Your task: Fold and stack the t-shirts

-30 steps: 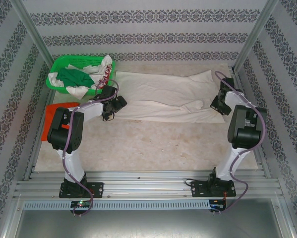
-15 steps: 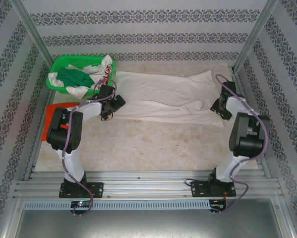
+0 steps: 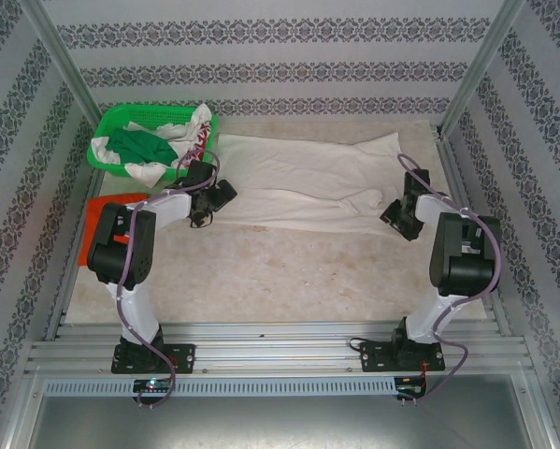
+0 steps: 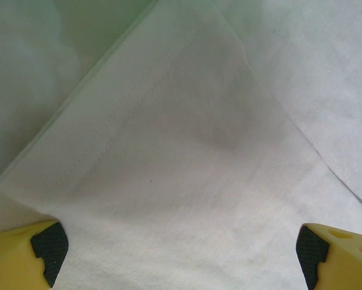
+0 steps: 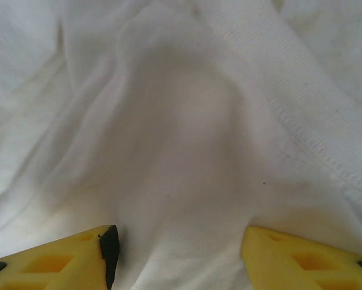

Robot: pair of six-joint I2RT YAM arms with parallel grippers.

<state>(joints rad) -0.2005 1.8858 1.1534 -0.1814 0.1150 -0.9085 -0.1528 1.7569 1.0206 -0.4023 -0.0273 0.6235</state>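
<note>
Two grippers stood at opposite ends of the cream-white t-shirt (image 3: 308,182), which lay spread sideways across the far part of the table (image 3: 289,271), creased and not yet folded. Over the last second you barely moved the left gripper (image 3: 212,199): it kept its place at the shirt's left end, just beside the green basket (image 3: 139,109). Its wrist view showed the left gripper (image 4: 181,260) with fingers (image 4: 23,257) wide apart above a flat, hemmed layer of cloth, holding nothing. What changed was on the right. You brought the right gripper (image 3: 399,217) back from the shirt's far right edge toward the near right corner, a little nearer the middle of the table. In its own view the right gripper (image 5: 181,254) also had its fingers (image 5: 289,260) apart, a soft ridge of cloth rising between them with a stitched hem running off to one side. To my eye that shift lined you up for a pinch on that corner, so both ends could be lifted and folded together, but no grasp had been made at that point. The orange-red t-shirt (image 3: 100,213) waited at the table's left edge, partly hidden by the left arm. Stacking had not begun.
</note>
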